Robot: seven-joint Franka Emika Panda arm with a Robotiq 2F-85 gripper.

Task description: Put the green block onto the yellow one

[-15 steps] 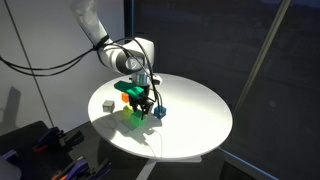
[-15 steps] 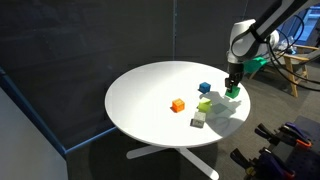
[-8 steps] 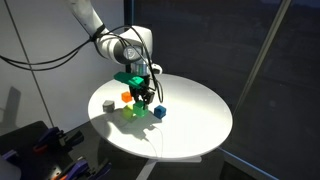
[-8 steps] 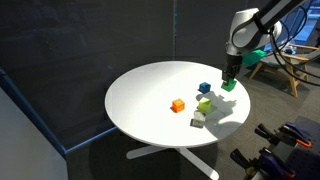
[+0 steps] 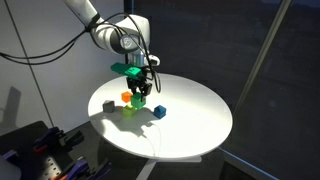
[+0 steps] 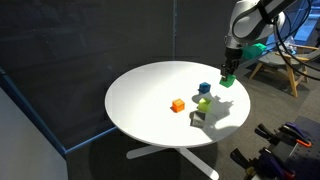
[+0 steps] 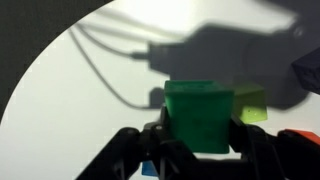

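My gripper (image 5: 140,90) is shut on the green block (image 7: 200,115) and holds it in the air above the round white table (image 5: 195,125). The block fills the middle of the wrist view between the two black fingers (image 7: 152,142). In both exterior views the held block (image 6: 228,80) hangs under the gripper (image 6: 228,76). The yellow one (image 7: 250,103) lies on the table just beyond and to the right of the held block. It also shows in both exterior views (image 5: 131,110) (image 6: 203,102), below and beside the gripper.
An orange cube (image 5: 126,97) (image 6: 178,105), a blue cube (image 5: 159,112) (image 6: 205,88) and a pale grey cube (image 5: 108,104) (image 6: 197,120) lie close around the yellow one. Dark curtains stand behind the table. A wooden chair (image 6: 285,60) stands nearby.
The gripper has risen higher above the table top with the green block in it and drifted slightly sideways. The cubes on the table have not moved.
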